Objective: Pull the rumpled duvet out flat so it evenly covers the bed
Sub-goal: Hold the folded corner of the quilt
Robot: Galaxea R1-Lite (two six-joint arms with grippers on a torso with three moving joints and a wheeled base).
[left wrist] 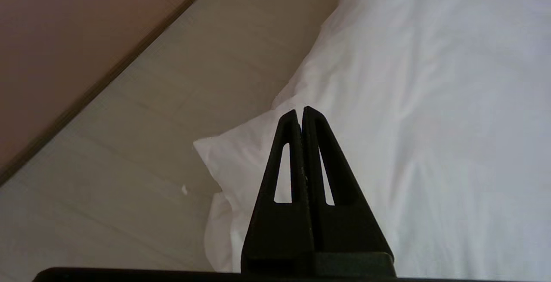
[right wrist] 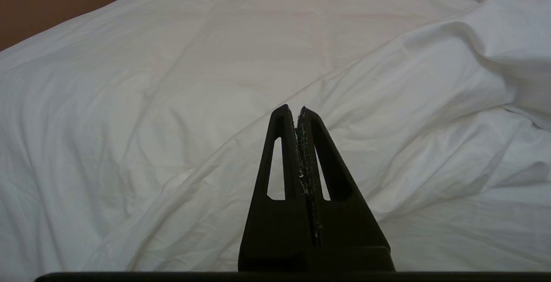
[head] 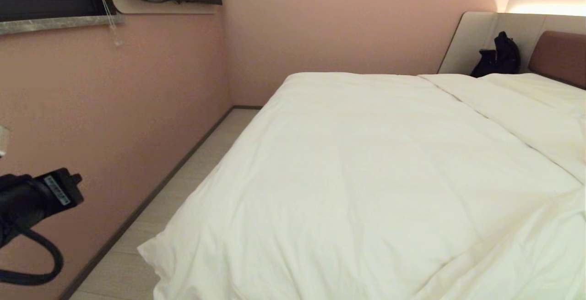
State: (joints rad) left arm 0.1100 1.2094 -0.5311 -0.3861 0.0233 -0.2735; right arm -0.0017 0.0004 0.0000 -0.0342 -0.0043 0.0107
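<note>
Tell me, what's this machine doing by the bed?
The robot is spreading the duvet over the bed. Right now neither gripper holds it. The left gripper is shut and empty, above the duvet's near corner by the floor. The right gripper is shut too, above a rumpled fold. Most of the duvet lies fairly flat, but the near right part is creased.

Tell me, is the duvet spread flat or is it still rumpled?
Mostly spread: the duvet lies smooth over the bed's left side, but folds remain at the near right.
</note>
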